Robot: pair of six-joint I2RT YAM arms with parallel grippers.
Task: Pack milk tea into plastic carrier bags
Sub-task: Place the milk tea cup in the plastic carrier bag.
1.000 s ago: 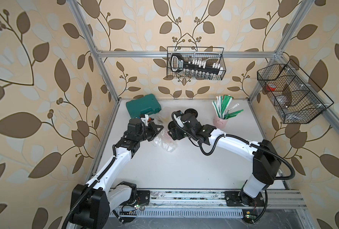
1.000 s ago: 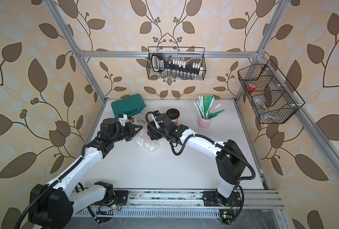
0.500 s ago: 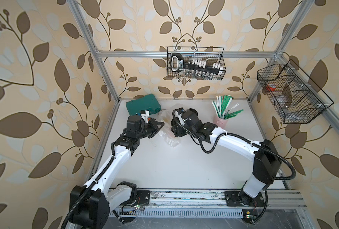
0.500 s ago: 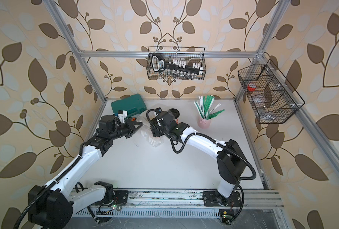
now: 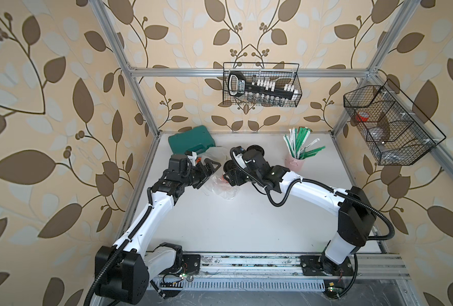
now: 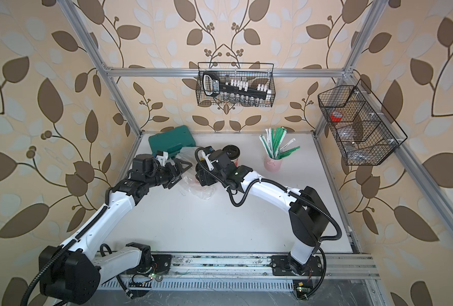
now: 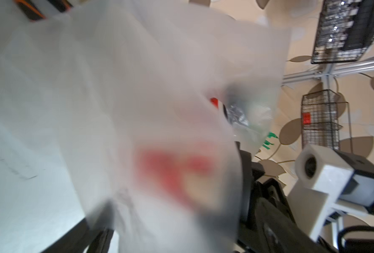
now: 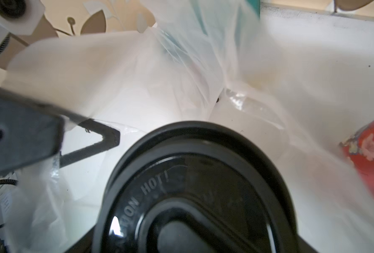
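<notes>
The clear plastic carrier bag (image 5: 221, 189) (image 6: 200, 190) lies crumpled on the white table between my two grippers. My left gripper (image 5: 210, 176) (image 6: 181, 176) is open at the bag's edge, and loose film hangs in front of the left wrist view (image 7: 138, 87). My right gripper (image 5: 229, 174) is shut on one milk tea cup, whose black lid (image 8: 192, 197) fills the right wrist view at the bag's mouth. A left finger (image 8: 89, 142) shows beside that lid. The second red milk tea cup (image 5: 256, 151) (image 6: 232, 153) (image 8: 370, 157) stands upright behind the right wrist, outside the bag.
A green case (image 5: 191, 140) lies at the back left, just behind the bag. A pink cup of straws (image 5: 295, 161) stands at the back right. Wire baskets hang on the back wall (image 5: 261, 87) and the right wall (image 5: 389, 127).
My left gripper's jaws have spread apart and let go of the bag's edge. The right gripper still holds its cup and has shifted slightly toward the bag.
</notes>
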